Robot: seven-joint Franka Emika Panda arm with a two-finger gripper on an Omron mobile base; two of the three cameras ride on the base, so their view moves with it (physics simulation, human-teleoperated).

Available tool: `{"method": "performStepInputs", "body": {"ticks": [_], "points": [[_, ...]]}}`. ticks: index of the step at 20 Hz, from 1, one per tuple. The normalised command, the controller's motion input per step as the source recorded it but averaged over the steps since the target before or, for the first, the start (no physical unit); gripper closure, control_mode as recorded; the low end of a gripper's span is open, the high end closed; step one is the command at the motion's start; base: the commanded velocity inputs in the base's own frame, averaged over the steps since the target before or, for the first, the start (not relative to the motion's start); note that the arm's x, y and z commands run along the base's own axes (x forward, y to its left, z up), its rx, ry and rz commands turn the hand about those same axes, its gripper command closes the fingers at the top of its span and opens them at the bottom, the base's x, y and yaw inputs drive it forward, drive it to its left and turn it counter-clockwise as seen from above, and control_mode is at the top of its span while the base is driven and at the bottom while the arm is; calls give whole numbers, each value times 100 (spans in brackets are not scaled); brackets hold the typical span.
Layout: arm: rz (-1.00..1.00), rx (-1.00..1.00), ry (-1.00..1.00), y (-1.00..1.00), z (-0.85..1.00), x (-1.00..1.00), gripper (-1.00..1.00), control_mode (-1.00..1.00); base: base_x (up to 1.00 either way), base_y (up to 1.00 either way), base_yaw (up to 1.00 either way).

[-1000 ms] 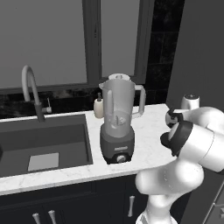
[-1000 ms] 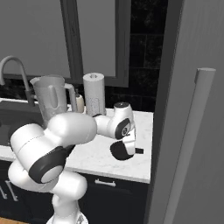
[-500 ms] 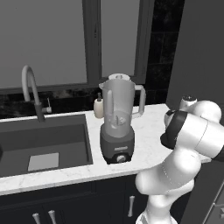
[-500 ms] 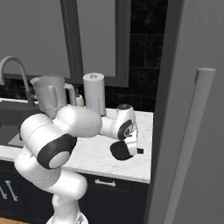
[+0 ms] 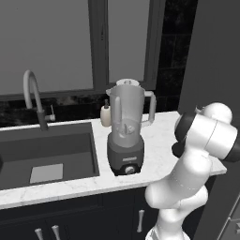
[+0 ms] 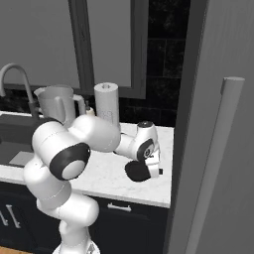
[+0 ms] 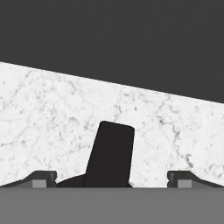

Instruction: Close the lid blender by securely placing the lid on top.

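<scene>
Lid [image 6: 138, 171] lies flat on the marble tabletop [image 6: 106, 174] near its right end, well apart from the blender [image 5: 125, 127], whose jar stands uncovered beside the sink [image 5: 47, 154]. Since a second ago the arm has swung further over and lowered toward the disc (the lid itself hasn't shifted), so we judge the grasp is close. The forearm reaches out low, wrist bent down, with the claw [image 6: 154, 165] just above the lid, fingers [image 7: 43, 178] wide apart and holding nothing.
</scene>
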Motion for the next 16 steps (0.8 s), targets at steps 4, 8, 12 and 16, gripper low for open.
{"method": "performStepInputs", "body": {"ticks": [4,8,12,16], "points": [[-1,0,0,-3,-18,2,-100,-100,0,0,0],[-1,0,0,0,-17,4,-100,-100,0,0,0],[-1,0,0,0,-16,2,-100,-100,0,0,0],[-2,0,0,0,-18,8,-100,-100,0,0,0]]}}
